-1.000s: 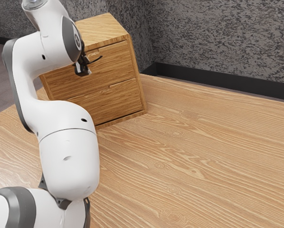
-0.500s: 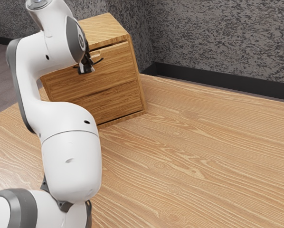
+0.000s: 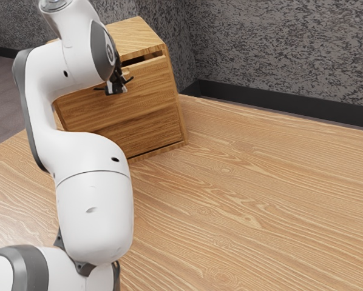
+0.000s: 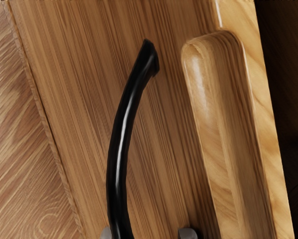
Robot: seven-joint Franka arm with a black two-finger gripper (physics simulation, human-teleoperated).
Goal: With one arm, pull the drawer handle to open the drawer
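A wooden cabinet (image 3: 132, 31) with two drawers stands at the back left of the table. Its top drawer (image 3: 148, 82) sits pulled out a little, and a dark gap (image 3: 146, 57) shows along its upper edge. My gripper (image 3: 117, 85) is at that drawer's front, open around the thin black curved drawer handle (image 3: 125, 79). In the wrist view the black handle (image 4: 123, 149) arcs across the drawer front, beside a recessed wooden groove (image 4: 223, 139). The lower drawer (image 3: 145, 126) is shut.
My own white arm (image 3: 84, 182) rises in front of the cabinet's left half. The wooden table (image 3: 260, 194) stretches wide toward the exterior view's right. A dark rough wall (image 3: 278, 42) runs behind it.
The top drawer has slid out of the cabinet by a small amount, opening a dark gap above it. My hand has moved with the handle toward the exterior view's right.
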